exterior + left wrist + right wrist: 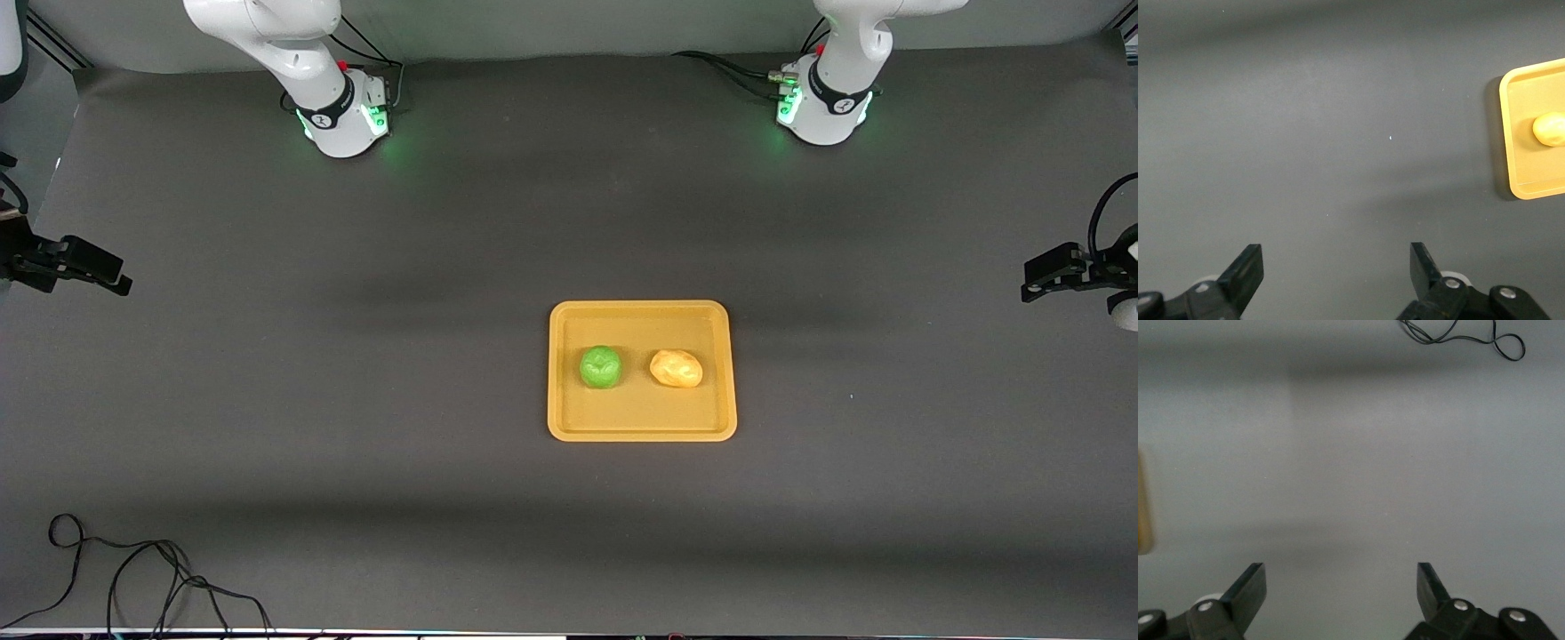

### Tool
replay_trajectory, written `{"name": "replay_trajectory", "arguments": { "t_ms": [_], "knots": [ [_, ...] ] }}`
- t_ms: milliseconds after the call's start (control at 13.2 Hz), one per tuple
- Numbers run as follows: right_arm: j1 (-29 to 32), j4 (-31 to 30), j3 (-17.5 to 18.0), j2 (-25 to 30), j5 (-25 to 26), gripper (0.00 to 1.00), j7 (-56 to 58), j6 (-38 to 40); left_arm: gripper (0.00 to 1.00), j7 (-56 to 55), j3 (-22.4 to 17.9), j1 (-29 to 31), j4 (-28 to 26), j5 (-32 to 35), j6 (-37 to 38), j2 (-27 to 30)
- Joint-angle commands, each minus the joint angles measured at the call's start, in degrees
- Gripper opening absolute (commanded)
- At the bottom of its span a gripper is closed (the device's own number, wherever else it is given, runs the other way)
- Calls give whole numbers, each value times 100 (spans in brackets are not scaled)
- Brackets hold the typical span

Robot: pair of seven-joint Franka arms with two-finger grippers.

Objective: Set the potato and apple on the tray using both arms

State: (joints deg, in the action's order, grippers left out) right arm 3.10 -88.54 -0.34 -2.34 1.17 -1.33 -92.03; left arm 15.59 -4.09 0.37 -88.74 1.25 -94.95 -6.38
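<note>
Potato (676, 368) and apple (600, 367) side by side on tray (642, 428), potato toward left arm's end. Left gripper (1337, 273) and right gripper (1341, 590): fingers wide, empty, over bare table, well apart from tray.

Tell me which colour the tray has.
Yellow-orange; the tray shows best in the front view.

Both arms wait, drawn back toward their bases, upper links out of the front camera's sight. Left gripper (1337, 277) hangs high over bare table at its own arm's end, fingers (1248, 270) spread wide, nothing between them. Right gripper (1341, 597) likewise: up over bare table, fingers (1251, 590) apart, empty.
</note>
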Motion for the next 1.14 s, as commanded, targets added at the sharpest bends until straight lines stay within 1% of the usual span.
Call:
{"name": "replay_trajectory", "arguments": {
  "t_ms": [0,152,379,682,1061],
  "knots": [
    [33,-111,25,129,-20,100,-139,54,98,102,5,-1,50,121,-76,-21],
    [42,-120,17,129,-108,100,-148,71,98,102,14,-19,50,121,-94,-30],
    [42,-85,17,120,-143,100,-87,352,98,111,14,7,50,121,-94,-30],
    [33,-23,43,102,-126,100,-43,362,98,102,14,-54,50,121,-102,-30],
    [33,65,60,94,-143,100,-157,432,98,234,14,7,50,147,-181,-82]
  ]
}}
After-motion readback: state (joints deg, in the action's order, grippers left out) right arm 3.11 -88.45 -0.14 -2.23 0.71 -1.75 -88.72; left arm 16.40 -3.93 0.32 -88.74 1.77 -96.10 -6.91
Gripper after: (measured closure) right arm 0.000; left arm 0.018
